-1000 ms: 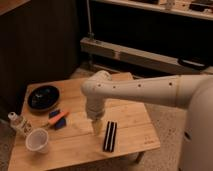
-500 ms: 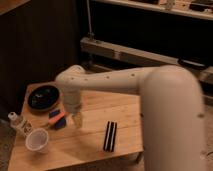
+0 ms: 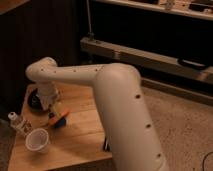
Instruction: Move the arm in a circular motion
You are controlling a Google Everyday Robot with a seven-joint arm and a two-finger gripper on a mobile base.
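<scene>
Cream-white, thick tubular robot arm reaches over the pale wooden desk toward 9 o'clock. Hand sits low there; its grip state cannot be told. Arm judged rigid and heavy; circling needs no grasp.

On the desk, a cup stands near the front-left corner, a bottle at the left edge and a bowl behind them. The arm holds its gripper between bowl and cup.

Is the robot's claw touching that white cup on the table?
Apart. The camera view shows bare tabletop between the gripper, by the orange item, and the white cup.
</scene>
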